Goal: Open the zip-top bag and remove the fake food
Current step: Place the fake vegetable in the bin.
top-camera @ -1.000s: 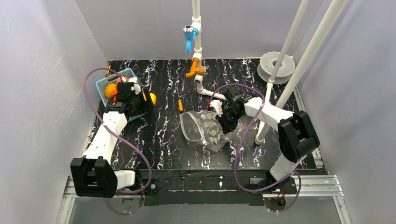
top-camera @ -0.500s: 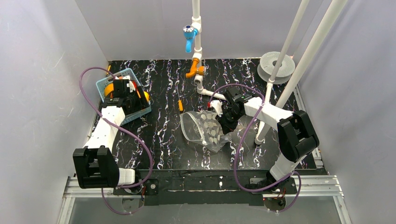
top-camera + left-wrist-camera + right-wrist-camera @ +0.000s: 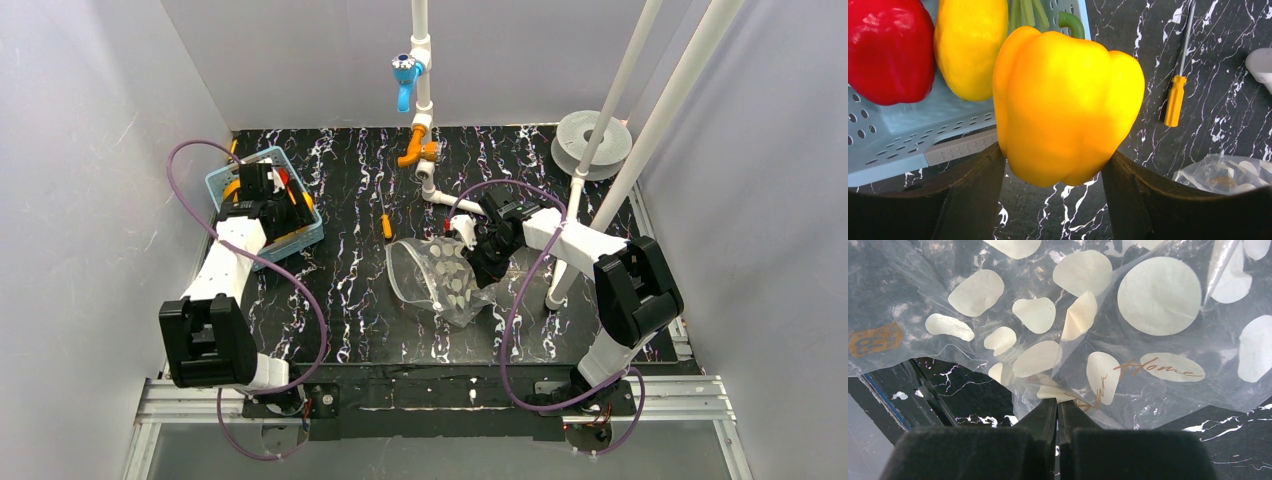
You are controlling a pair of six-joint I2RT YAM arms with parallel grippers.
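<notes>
In the left wrist view a yellow-orange pepper (image 3: pixel 1063 100), one piece of the fake food, sits between the fingers of my left gripper (image 3: pixel 1053 156), which is shut on it at the near edge of the light blue basket (image 3: pixel 908 130). A red pepper (image 3: pixel 888 50) and a yellow piece (image 3: pixel 970 45) lie in that basket. The zip-top bag (image 3: pixel 440 275), clear with white dots, lies mid-table with its mouth gaping toward the left. My right gripper (image 3: pixel 1058 401) is shut on a pinch of the bag (image 3: pixel 1148 305) at its right side.
An orange-handled screwdriver (image 3: pixel 386 222) lies between basket and bag. A white pipe with a blue valve (image 3: pixel 405 72) and an orange fitting (image 3: pixel 415 152) stands at the back. A grey spool (image 3: pixel 590 140) and two white poles (image 3: pixel 600 150) stand at the right.
My left gripper has carried the pepper left and back, from the basket's right side to over its near edge. The right gripper and the bag have not moved.
</notes>
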